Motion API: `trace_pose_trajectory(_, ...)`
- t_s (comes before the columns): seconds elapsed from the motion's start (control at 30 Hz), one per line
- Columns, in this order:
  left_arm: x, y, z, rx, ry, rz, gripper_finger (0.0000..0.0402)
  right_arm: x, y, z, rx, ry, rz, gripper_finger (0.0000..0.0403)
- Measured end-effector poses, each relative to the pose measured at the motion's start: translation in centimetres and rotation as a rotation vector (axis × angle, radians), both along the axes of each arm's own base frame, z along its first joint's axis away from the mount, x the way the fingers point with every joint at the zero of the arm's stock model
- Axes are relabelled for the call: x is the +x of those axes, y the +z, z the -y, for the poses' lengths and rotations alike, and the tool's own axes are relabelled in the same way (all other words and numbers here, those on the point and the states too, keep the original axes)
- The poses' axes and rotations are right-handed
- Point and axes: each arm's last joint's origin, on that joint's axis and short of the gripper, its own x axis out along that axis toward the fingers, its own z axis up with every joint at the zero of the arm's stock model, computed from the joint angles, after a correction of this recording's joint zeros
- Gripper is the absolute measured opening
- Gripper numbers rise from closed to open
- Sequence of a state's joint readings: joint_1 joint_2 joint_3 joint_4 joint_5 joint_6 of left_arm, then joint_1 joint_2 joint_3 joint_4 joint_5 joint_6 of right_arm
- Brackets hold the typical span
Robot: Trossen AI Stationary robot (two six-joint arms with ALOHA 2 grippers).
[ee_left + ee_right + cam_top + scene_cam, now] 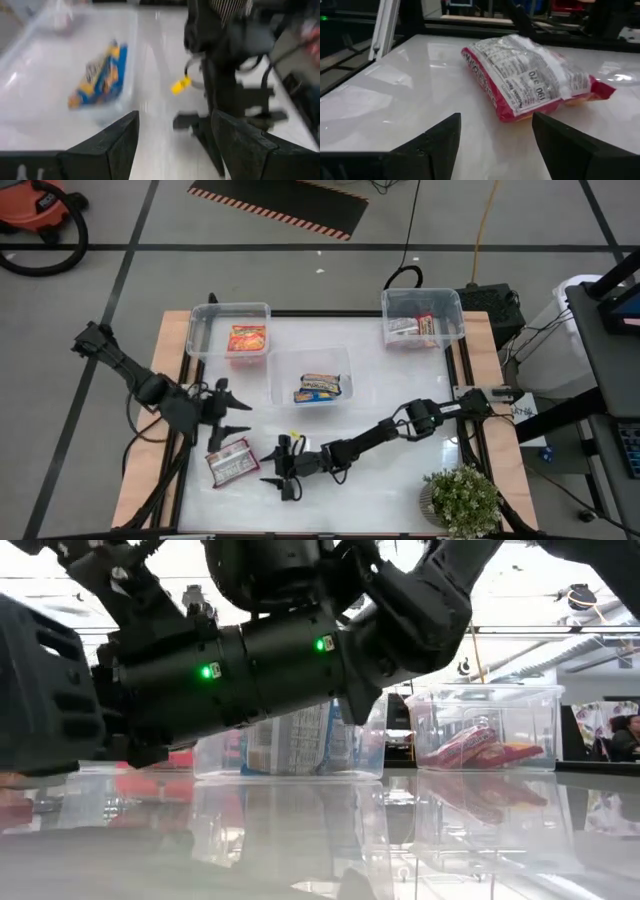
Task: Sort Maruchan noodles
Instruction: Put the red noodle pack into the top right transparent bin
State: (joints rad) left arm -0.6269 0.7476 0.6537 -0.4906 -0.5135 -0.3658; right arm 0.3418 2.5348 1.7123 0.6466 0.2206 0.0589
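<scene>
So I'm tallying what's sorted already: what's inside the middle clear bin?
The middle bin holds blue-yellow noodle packets, stacked; two seem visible from above. Anything beneath them is covered, so the exact count can't be told.

glossy plastic noodle packet (535, 80), glossy white table (420, 100), clear plastic bins (228, 330)

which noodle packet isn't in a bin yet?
The red-pink packet lying loose on the table near the front-left, between the two grippers. The orange, blue-yellow and other red packets all sit inside clear bins.
</scene>
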Motion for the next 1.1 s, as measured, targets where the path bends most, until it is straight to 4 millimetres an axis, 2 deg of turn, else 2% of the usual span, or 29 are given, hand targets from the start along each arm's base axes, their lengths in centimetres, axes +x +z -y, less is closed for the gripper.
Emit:
trace_pose_trajectory(0.17, -0.2, -2.4, 1.4, 0.002, -0.025, -0.218, 0.0253, 0.1, -1.2, 0.6, 0.008, 0.007, -0.02, 0.0238)
trace_pose_trajectory(0.43, -1.6, -5.5, 3.1, -0.024, 0.077, -0.523, 0.0253, 0.3, -1.3, 0.9, -0.018, 0.026, 0.005, 0.0238)
trace_pose_trajectory(0.8, -3.5, -8.0, 6.4, -0.062, 0.125, -0.708, 0.0252, 0.4, -1.1, 1.2, -0.023, 0.022, 0.024, 0.0238)
trace_pose_trajectory(1.1, -4.4, -9.9, 8.4, -0.022, 0.146, -0.74, 0.0252, 0.5, -1.1, 1.2, 0.047, 0.005, 0.02, 0.0238)
